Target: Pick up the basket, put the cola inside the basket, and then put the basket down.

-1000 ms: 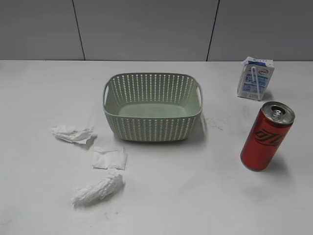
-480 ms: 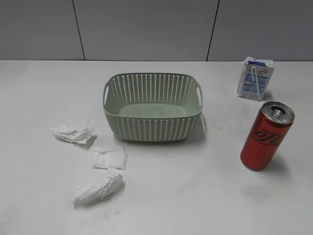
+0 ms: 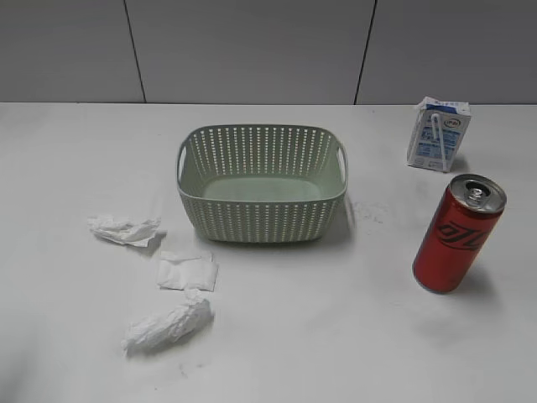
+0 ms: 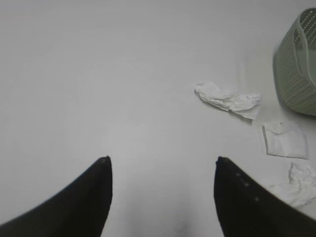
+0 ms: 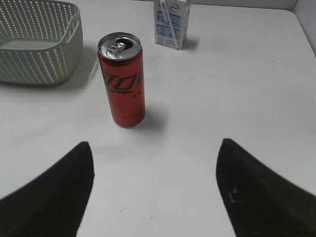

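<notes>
The pale sage-green basket (image 3: 262, 185) stands empty on the white table at the middle. Its corner shows at the right edge of the left wrist view (image 4: 298, 69) and at the top left of the right wrist view (image 5: 37, 42). The red cola can (image 3: 458, 232) stands upright to the basket's right, also in the right wrist view (image 5: 121, 79). My left gripper (image 4: 160, 160) is open and empty over bare table left of the basket. My right gripper (image 5: 155, 143) is open and empty, short of the can. Neither arm shows in the exterior view.
A white-and-blue drink carton (image 3: 439, 134) stands behind the can, also in the right wrist view (image 5: 172, 22). Crumpled white tissues lie left of the basket (image 3: 124, 229), with a flat one (image 3: 188, 272) and another (image 3: 168, 326) nearer the front; they also show in the left wrist view (image 4: 228, 100).
</notes>
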`<state>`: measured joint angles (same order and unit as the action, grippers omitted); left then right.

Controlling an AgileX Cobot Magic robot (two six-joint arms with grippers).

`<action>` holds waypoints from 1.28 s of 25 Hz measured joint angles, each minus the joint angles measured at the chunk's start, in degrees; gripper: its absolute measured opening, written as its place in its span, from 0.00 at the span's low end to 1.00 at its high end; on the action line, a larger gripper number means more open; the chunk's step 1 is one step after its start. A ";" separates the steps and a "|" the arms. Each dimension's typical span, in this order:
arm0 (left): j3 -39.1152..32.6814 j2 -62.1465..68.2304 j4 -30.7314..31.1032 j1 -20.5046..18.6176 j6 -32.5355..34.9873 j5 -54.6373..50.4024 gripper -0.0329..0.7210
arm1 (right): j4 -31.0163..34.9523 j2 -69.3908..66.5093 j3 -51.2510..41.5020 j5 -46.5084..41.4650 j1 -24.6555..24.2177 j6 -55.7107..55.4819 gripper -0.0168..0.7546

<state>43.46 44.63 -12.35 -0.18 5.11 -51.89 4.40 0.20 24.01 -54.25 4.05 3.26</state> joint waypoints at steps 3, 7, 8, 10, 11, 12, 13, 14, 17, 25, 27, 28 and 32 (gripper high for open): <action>4.75 9.04 -0.23 0.00 1.31 0.40 0.69 | 0.00 0.00 0.00 0.00 0.00 0.00 0.78; 11.60 19.78 -1.56 0.60 4.82 0.69 0.72 | 0.05 0.00 0.00 0.00 0.00 0.00 0.78; 13.13 22.38 -2.31 1.03 5.08 0.63 0.75 | 0.05 0.00 0.00 0.00 0.00 -0.01 0.78; 16.92 27.00 -3.52 2.38 5.46 0.23 0.81 | 0.05 0.00 0.00 0.00 0.00 -0.01 0.78; 18.53 29.46 -3.94 3.46 5.52 0.00 0.84 | 0.05 0.00 0.00 0.00 0.00 -0.01 0.78; 20.47 31.45 -4.16 4.78 5.52 -0.15 0.85 | 0.05 0.00 0.00 0.00 0.00 -0.01 0.78; 22.38 33.85 -4.28 6.27 5.56 -0.58 0.86 | 0.05 0.00 0.00 0.00 0.00 -0.01 0.78; 24.34 36.31 -4.41 7.61 5.56 -0.89 0.87 | 0.05 0.00 0.00 0.00 0.00 -0.01 0.78; 30.36 43.44 -4.45 12.70 4.66 -2.68 0.87 | 0.05 0.00 0.00 0.00 0.00 -0.01 0.78; 48.97 61.94 1.70 24.10 -6.84 -8.33 0.86 | 0.05 0.00 0.00 0.00 0.00 -0.01 0.78; 52.67 65.87 3.15 25.92 -9.39 -10.22 0.86 | 0.05 0.00 0.00 0.05 0.00 -0.01 0.78; 54.37 67.87 3.62 26.40 -10.61 -11.01 0.85 | 0.05 0.00 0.00 0.05 0.00 -0.01 0.78; 57.22 73.87 3.99 26.82 -13.22 -12.63 0.84 | 0.11 0.00 0.00 0.05 0.00 -0.01 0.78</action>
<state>100.68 118.51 -8.35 26.64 -8.12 -64.52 4.51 0.20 24.01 -54.19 4.05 3.25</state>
